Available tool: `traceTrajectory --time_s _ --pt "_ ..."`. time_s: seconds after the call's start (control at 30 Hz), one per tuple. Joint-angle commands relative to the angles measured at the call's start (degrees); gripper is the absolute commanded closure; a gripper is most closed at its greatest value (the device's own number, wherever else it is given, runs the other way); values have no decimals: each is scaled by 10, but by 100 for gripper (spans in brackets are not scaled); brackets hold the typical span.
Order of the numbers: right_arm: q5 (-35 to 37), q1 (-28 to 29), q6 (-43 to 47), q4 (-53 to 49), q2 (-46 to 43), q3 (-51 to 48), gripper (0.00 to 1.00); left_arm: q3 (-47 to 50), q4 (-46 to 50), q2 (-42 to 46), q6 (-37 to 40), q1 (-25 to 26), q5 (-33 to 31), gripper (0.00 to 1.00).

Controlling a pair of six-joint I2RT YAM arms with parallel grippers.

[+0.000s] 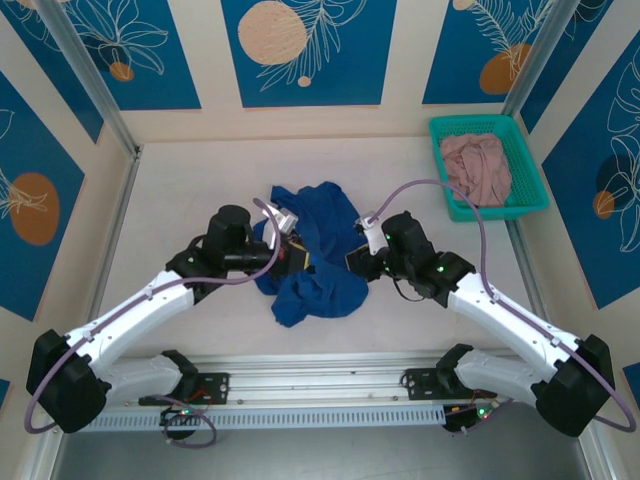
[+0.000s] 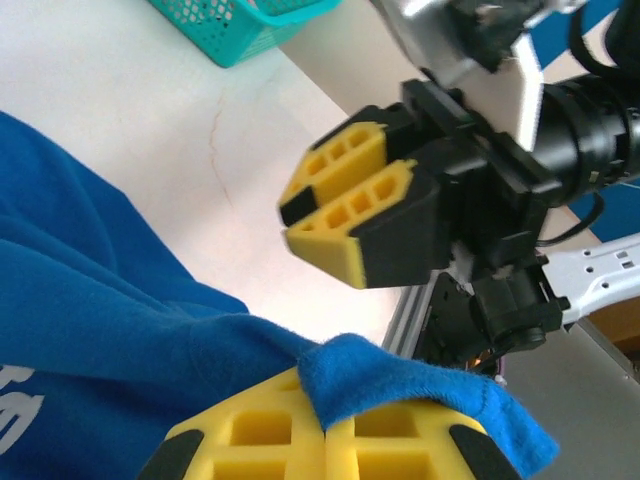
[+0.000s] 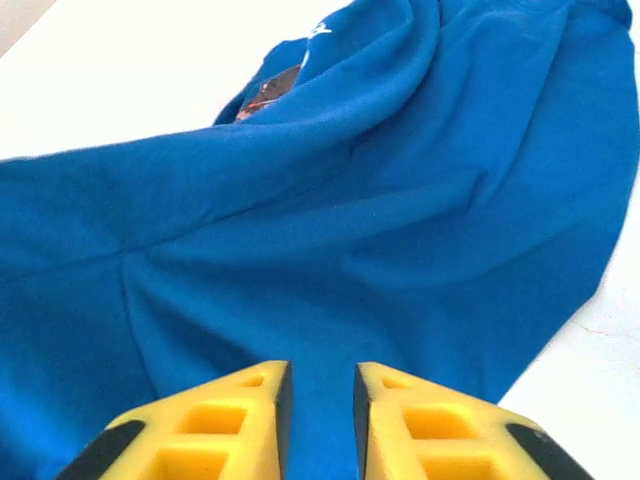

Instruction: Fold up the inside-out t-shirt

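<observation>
Left arm (image 1: 140, 300): extends from the near left corner toward the middle of the table (image 1: 170, 190); ends at the left edge of the blue heap.

Left fingers (image 2: 325, 445): closed, pad against pad; grip a folded edge of the inside-out t-shirt (image 1: 325, 250); in the left wrist view, hold that edge as a small blue flap curling over the tips, with the rest of the cloth falling away to the left.

Inside-out t-shirt: lies crumpled at the middle of the table, between the two wrists; royal blue, deeply wrinkled; spreads from behind the wrists down to a rounded lobe near the front rail; shows a scrap of white print at the left margin of the left wrist view.

Right fingers (image 2: 350, 192): parted by a narrow gap; grip nothing; in the right wrist view, hang over a broad creased stretch of the blue cloth, seen through the gap; contact with the cloth cannot be told; in the left wrist view, stand near the gripped flap, apart from it.

Right arm (image 1: 510, 320): extends from the near right corner toward the middle; ends at the right edge of the heap.

Basket (image 1: 497, 211): teal mesh; sits at the far right of the table, well apart from the t-shirt; holds a bunched dusty-pink garment (image 1: 478, 168).
</observation>
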State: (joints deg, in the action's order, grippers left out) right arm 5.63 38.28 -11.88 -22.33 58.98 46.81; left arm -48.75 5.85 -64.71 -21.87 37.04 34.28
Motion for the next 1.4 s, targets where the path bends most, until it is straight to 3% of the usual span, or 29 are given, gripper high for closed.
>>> traceTrajectory --time_s 0.0,0.07,0.1,0.17,0.5,0.57,0.67,0.73,0.83,0.97,1.23,1.37 --pt "-77 12 24 3 -50 -6 64 -6 20 -6 -26 -10 6 100" --pt "-98 39 30 32 -68 -25 53 -8 24 -9 -31 -11 1 100" --pt "-93 53 35 45 -72 -29 45 -9 23 -10 -33 -11 1 100" --pt "-65 87 50 66 -68 -30 37 -10 22 -13 -37 -11 2 100" --pt "58 185 85 160 6 -18 34 -14 20 -16 -49 -12 0 100" --pt "107 194 74 168 21 -11 40 -13 21 -15 -48 -12 -2 100" --pt "129 192 64 171 17 -11 69 -13 32 -12 -43 -12 -17 100" --pt "109 182 55 168 3 -17 86 -14 46 -7 -35 -14 -35 100" --pt "41 151 28 159 -16 -26 99 -19 82 0 -13 -16 -98 100" --pt "-58 103 -9 160 -26 -32 100 -19 127 11 23 -15 -192 100" --pt "-140 60 -112 212 15 -17 100 7 145 61 51 13 -255 63" --pt "-169 41 -170 231 41 -4 100 27 163 101 48 50 -326 55"
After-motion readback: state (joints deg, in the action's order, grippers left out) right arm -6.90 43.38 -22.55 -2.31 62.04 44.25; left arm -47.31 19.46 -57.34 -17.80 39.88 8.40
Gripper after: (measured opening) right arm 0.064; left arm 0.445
